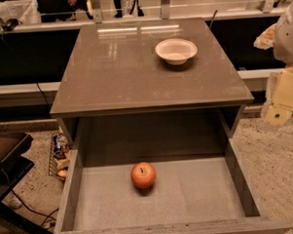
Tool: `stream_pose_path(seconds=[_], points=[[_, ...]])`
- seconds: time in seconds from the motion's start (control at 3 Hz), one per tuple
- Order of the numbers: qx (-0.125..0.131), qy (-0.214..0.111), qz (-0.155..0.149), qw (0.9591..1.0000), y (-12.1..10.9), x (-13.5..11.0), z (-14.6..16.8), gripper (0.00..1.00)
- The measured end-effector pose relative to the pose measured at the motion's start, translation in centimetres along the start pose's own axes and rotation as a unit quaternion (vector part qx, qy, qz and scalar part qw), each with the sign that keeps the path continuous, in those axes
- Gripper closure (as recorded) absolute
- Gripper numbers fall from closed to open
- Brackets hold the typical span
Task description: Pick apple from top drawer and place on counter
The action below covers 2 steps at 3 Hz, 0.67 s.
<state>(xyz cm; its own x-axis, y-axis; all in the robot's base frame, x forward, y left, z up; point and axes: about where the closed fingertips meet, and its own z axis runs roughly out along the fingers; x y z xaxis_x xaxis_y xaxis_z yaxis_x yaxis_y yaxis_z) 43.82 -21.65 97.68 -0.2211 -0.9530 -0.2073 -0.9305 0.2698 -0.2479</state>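
The red-orange apple (143,175) lies stem up on the pale grey floor of the open top drawer (198,194), a little left of the middle. The grey-brown glossy counter (115,71) is above and behind it. My gripper (281,105) is at the right edge of the view, raised beside the counter's right front corner, well right of and above the apple. Only part of the pale arm and hand shows there.
A white bowl (176,51) stands on the counter toward the back right. A wire basket with packets (59,157) sits on the floor left of the cabinet. A dark piece of furniture (7,159) and cables are at the far left.
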Motion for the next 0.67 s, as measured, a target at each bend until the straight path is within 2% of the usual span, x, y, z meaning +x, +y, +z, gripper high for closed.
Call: stream_pose_path(seconds=[0.67], points=[[-0.007, 0.005, 0.013, 0.9999, -0.75, 0.05, 0.99, 0.00]])
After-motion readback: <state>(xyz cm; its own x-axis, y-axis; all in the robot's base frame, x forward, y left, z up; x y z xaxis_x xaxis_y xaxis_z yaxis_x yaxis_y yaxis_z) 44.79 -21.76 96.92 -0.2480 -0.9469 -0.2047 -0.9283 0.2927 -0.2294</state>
